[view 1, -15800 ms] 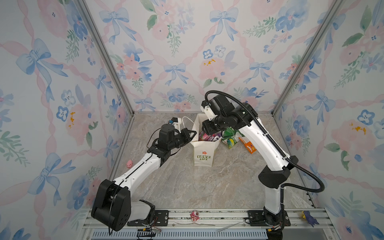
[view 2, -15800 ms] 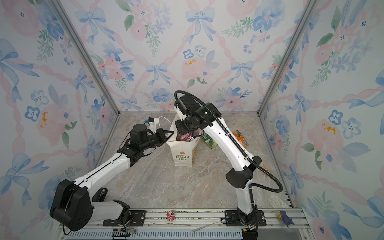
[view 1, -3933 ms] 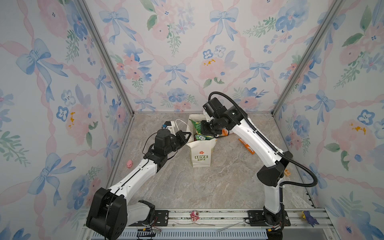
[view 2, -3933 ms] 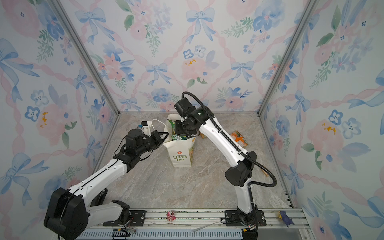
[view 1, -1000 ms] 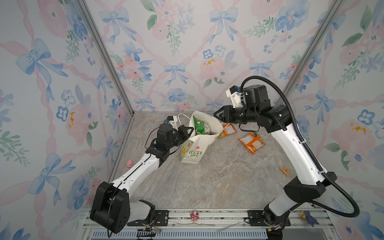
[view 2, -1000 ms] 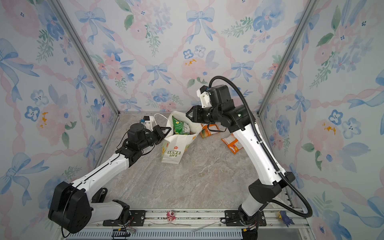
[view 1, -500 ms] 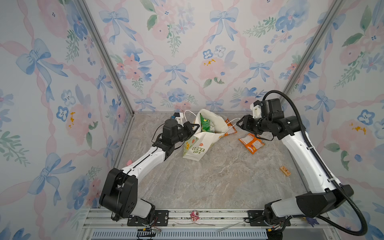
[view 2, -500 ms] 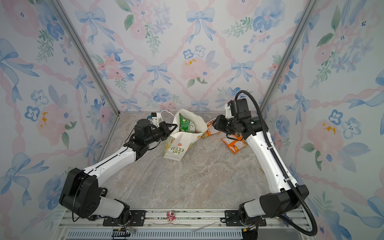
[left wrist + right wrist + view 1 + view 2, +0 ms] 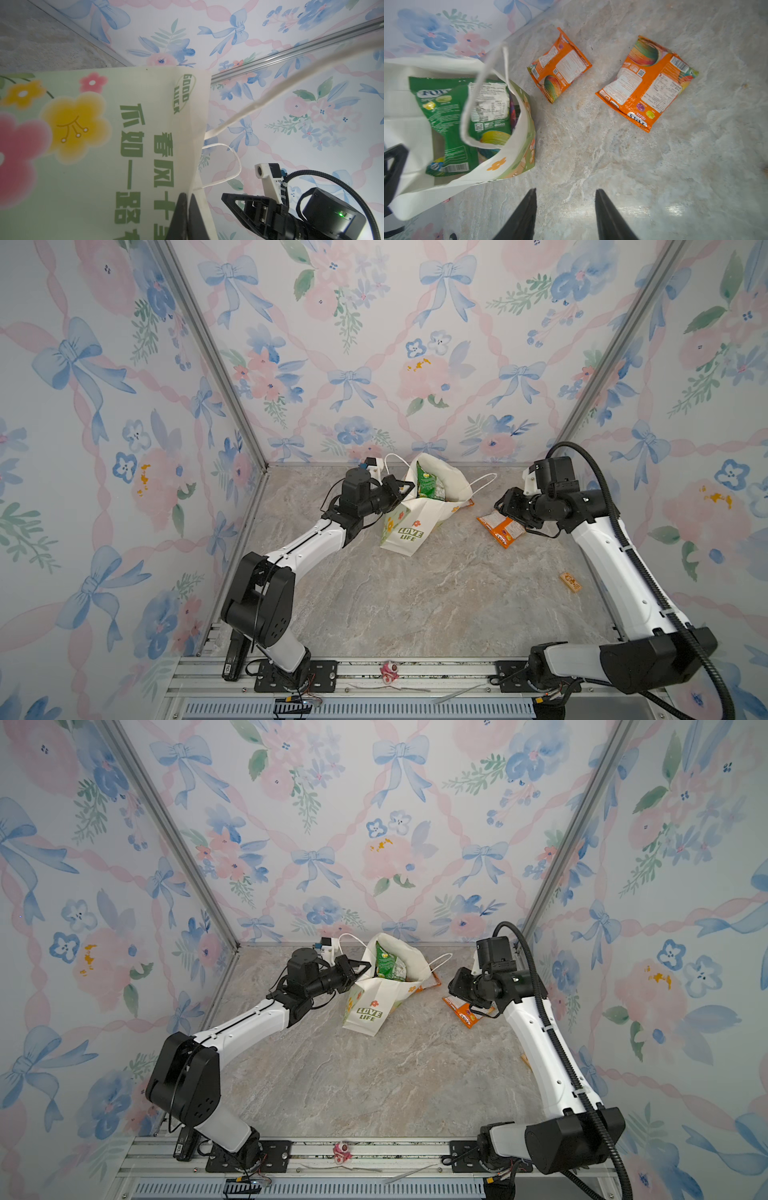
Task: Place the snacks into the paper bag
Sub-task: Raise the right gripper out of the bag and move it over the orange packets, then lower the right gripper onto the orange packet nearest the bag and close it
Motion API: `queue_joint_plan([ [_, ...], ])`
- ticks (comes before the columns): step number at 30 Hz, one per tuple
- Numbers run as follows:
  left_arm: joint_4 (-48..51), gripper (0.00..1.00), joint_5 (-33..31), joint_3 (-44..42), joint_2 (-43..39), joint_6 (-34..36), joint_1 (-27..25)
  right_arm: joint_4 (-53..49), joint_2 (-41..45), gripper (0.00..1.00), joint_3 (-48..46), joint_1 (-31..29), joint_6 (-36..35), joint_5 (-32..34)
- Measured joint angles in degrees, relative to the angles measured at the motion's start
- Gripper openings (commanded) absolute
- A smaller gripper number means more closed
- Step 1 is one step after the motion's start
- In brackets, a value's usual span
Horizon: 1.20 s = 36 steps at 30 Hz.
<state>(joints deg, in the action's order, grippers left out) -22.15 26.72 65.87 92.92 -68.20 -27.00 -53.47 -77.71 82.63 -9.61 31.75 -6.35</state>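
The paper bag (image 9: pixel 409 526) leans over toward the back right, its mouth open, and is seen in both top views (image 9: pixel 368 1006). My left gripper (image 9: pixel 404 489) is shut on the bag's near rim; in the left wrist view the left gripper (image 9: pixel 188 197) pinches the printed paper wall (image 9: pixel 83 145). Green snacks (image 9: pixel 428 481) fill the bag (image 9: pixel 519 145) and show in the right wrist view (image 9: pixel 452 116). Two orange snacks lie on the floor, one (image 9: pixel 559 66) beside the bag and one (image 9: pixel 648 83) further right (image 9: pixel 500 529). My right gripper (image 9: pixel 565 190) hangs open and empty above the floor near them (image 9: pixel 500 506).
A white cord handle (image 9: pixel 484 483) loops out of the bag toward the right gripper. A small wooden block (image 9: pixel 570 582) lies near the right wall. A pink figure (image 9: pixel 389 670) sits on the front rail. Patterned walls close in the back and both sides.
The right gripper has pulled away from the bag's mouth, moved right and down toward the orange packets, and its jaws have widened. The left gripper has moved the bag toward the back right.
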Motion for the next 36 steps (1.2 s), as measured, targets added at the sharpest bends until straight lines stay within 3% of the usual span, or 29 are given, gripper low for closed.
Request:
queue_joint_plan([
  [11,-0.09,0.0,0.39,0.83,1.01,0.04,-0.7,3.69,-8.28,0.51,-2.43,0.31,-0.04,0.5],
  [19,-3.52,0.0,-1.25,-10.4,-6.73,0.0,4.22,7.96,-15.56,0.56,-1.51,0.59,-0.39,-0.31],
  [30,-5.55,0.0,-0.57,-15.1,-9.9,0.02,6.05,11.89,-40.68,0.66,17.16,7.34,-8.2,-13.7],
  [36,-5.53,0.08,-0.24,-15.1,-9.9,0.13,6.05,7.13,-48.24,0.7,31.82,9.25,-17.81,-14.21],
])
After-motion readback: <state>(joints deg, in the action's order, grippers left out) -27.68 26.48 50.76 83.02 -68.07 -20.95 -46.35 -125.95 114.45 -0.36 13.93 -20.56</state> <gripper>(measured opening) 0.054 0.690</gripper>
